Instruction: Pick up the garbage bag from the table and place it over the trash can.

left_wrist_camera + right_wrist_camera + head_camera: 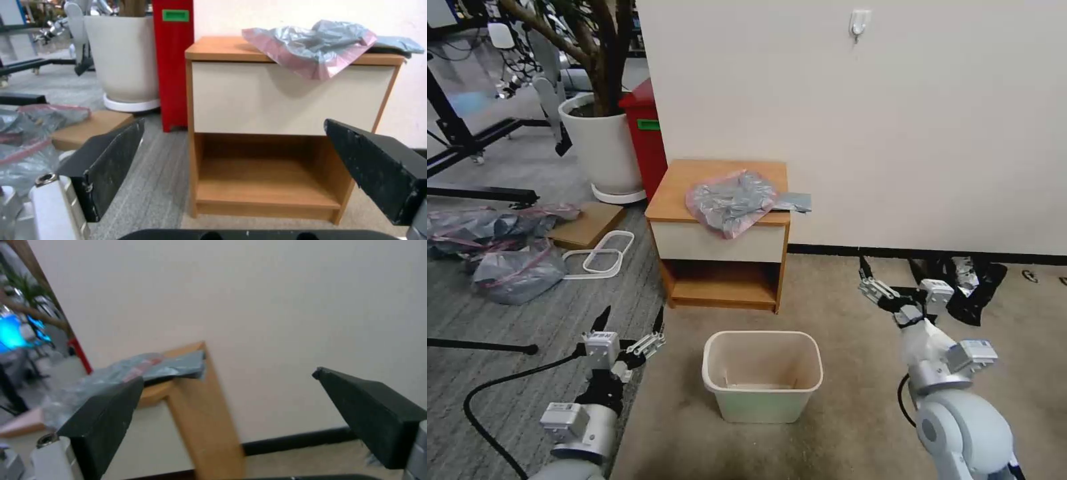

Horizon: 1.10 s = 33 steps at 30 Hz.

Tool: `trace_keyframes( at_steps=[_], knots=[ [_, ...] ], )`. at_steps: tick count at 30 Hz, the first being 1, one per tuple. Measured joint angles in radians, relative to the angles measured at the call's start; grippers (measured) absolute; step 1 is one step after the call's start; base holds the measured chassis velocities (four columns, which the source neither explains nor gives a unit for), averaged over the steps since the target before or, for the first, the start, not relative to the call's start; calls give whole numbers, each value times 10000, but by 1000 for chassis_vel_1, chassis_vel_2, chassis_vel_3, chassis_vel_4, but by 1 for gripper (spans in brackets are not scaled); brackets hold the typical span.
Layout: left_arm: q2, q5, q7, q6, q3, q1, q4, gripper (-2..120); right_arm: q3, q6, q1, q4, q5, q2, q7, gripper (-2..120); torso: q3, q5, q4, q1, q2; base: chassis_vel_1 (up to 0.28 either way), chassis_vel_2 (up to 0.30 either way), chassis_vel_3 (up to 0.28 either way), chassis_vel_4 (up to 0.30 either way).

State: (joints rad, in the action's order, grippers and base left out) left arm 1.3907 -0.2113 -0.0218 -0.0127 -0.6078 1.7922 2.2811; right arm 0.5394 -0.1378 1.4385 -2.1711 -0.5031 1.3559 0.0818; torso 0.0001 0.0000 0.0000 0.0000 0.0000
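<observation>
Left gripper (630, 319) hangs low with jaws spread, the garbage bag (732, 201) crumpled on the table (675, 193) well ahead of it, trash can (762, 375) in front, right gripper (867, 277) spread too, red bin's (646, 133) green label unreadable.

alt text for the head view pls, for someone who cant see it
A crumpled garbage bag lies on the table against a white wall, draping over its front edge. The empty trash can stands on the floor before it. The left gripper and right gripper hang open, low at either side, apart from the bag.
</observation>
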Motion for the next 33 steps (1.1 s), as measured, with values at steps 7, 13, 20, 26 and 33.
trace_keyframes(
  at_steps=[7, 13, 20, 26, 33],
  knots=[
    [188, 11, 70, 313, -10, 126, -22, 100, -819, -788, -1239, 367, -3527, -357, 1199, 99, 0, 0, 0, 0, 0, 0, 0, 0, 0],
    [280, 13, 293, 586, -25, 241, -29, 100, -1194, -1439, -2535, 916, -6803, -353, 2535, 99, 0, -1, 0, 0, 0, 0, 0, 0, 0],
    [416, 198, 507, 873, -146, 469, -39, 100, -1490, -1603, -4307, 2460, -9415, 115, 3528, 97, 1, -2, 0, 0, 0, 0, 0, 0, 0],
    [525, 327, 518, 976, -328, 675, -48, 100, -1595, -1340, -5495, 3763, -9783, 476, 3557, 96, 1, 0, 0, 0, -1, 0, 0, 0, 0],
    [652, 409, 518, 987, -483, 797, -45, 100, -1707, -1134, -6372, 4969, -9754, 761, 3441, 97, 0, -2, 0, 0, 0, 0, 0, 0, 0]
  ],
)
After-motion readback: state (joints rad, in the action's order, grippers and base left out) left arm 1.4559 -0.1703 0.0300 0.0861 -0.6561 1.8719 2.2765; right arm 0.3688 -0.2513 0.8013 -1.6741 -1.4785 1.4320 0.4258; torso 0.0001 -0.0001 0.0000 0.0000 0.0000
